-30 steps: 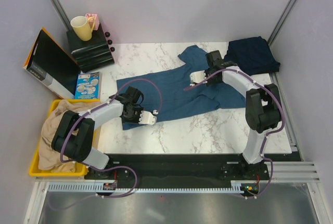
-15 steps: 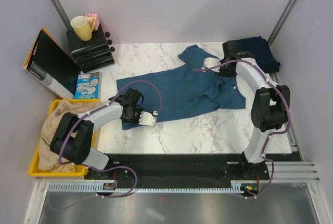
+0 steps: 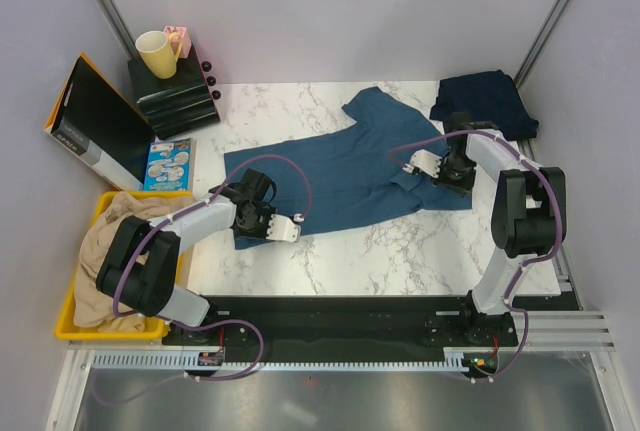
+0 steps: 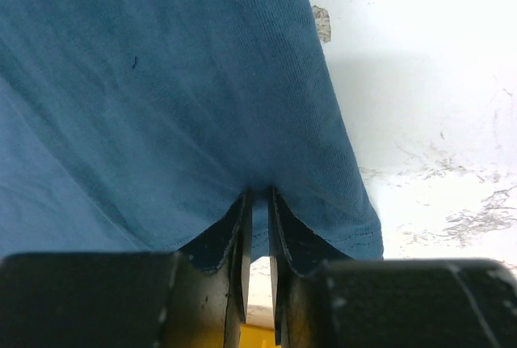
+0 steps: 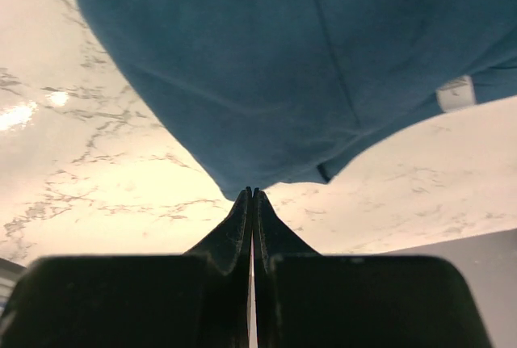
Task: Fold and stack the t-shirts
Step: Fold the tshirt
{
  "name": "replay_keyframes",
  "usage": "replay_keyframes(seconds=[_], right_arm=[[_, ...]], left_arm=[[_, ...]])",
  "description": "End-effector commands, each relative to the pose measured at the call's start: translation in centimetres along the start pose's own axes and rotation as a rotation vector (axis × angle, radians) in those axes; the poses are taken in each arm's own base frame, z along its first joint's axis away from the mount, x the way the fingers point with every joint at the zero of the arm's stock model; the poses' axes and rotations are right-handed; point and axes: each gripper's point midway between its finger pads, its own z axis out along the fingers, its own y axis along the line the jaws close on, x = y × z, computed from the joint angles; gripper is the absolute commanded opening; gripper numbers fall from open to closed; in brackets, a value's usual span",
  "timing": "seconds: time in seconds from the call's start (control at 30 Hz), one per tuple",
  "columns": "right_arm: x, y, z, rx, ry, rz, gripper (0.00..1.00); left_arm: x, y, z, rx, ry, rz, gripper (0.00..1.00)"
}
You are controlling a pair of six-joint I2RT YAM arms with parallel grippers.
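Steel-blue t-shirt spread on marble table, left jaws pinching its hem, right jaws shut and empty above its right end

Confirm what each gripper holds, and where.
Only one holds the steel-blue t-shirt: left gripper pinches its near hem, right gripper is shut and empty above its right end.

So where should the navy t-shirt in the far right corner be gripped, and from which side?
Its near-left edge, approached from the middle of the table. The navy t-shirt lies in a compact pile in the far right corner, walls behind and beside it, so only that side is open. A low pinch there probably suits the right gripper, now shut and empty above the steel-blue t-shirt.
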Motion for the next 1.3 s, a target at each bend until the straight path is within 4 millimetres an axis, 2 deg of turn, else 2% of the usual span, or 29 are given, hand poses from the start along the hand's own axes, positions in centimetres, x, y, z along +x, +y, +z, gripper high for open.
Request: replay_keyframes(seconds=[0.0, 0.1, 0.3, 0.47, 0.53, 0.57, 0.67, 0.73, 0.87, 0.9, 0.97, 1.0, 1.03, 1.1, 1.13, 1.17, 1.23, 1.27], right_arm=[[0.0, 2.0, 0.2, -0.053, -0.024, 0.033, 0.00], [-0.4, 2.4, 1.4, -0.086, -0.038, 0.047, 0.00], [-0.5, 2.0, 3.4, -0.076, -0.027, 0.076, 0.00], [1.2, 1.4, 4.7, -0.057, 0.026, 0.074, 0.00], [1.9, 1.0, 4.8, -0.050, 0.038, 0.082, 0.00], [3.2, 0.7, 4.8, -0.045, 0.055, 0.095, 0.00], [4.6, 0.2, 4.7, -0.026, 0.084, 0.093, 0.00], [5.0, -0.3, 4.5, -0.010, 0.088, 0.083, 0.00], [5.2, -1.1, 4.0, 0.012, 0.089, 0.080, 0.01], [5.0, -1.0, 3.8, 0.005, 0.077, 0.080, 0.03], [4.4, -1.3, 2.8, 0.010, 0.061, 0.078, 0.18], [4.1, -1.4, 2.4, 0.011, 0.050, 0.075, 0.30], [3.9, -1.5, 1.9, 0.017, 0.041, 0.075, 0.35], [3.4, -1.8, 0.1, 0.032, 0.018, 0.069, 0.43], [2.9, -2.1, -1.2, 0.058, -0.008, 0.062, 0.51], [2.4, -2.3, -2.2, 0.075, -0.025, 0.049, 0.54], [1.0, -2.5, -4.3, 0.126, -0.070, 0.016, 0.62], [0.7, -2.6, -5.0, 0.144, -0.083, 0.011, 0.65]], left_arm=[[1.8, -5.6, 1.8, 0.196, 0.061, -0.038, 0.20], [1.8, -5.3, 1.9, 0.196, 0.062, -0.039, 0.20], [1.8, -5.0, 1.8, 0.190, 0.067, -0.040, 0.20], [2.2, -5.6, 1.9, 0.202, 0.083, -0.028, 0.20], [2.4, -6.1, 2.0, 0.209, 0.092, -0.022, 0.20], [2.7, -6.2, 2.0, 0.211, 0.100, -0.020, 0.20], [3.3, -7.2, 2.5, 0.219, 0.111, -0.002, 0.20], [4.1, -8.0, 2.6, 0.229, 0.145, 0.014, 0.20], [4.0, -8.2, 2.8, 0.227, 0.139, 0.001, 0.20], [3.9, -8.0, 2.8, 0.219, 0.137, -0.010, 0.20], [3.6, -7.5, 2.4, 0.206, 0.129, -0.021, 0.20], [3.5, -7.3, 2.2, 0.199, 0.125, -0.030, 0.21], [3.3, -7.1, 2.0, 0.194, 0.118, -0.037, 0.22], [2.9, -6.2, 0.9, 0.164, 0.111, -0.057, 0.25], [2.8, -5.7, 0.4, 0.151, 0.109, -0.068, 0.27], [2.1, -4.7, -0.3, 0.127, 0.081, -0.090, 0.31], [1.3, -4.1, -1.8, 0.110, 0.052, -0.109, 0.34], [0.8, -3.0, -2.7, 0.078, 0.036, -0.129, 0.37]])
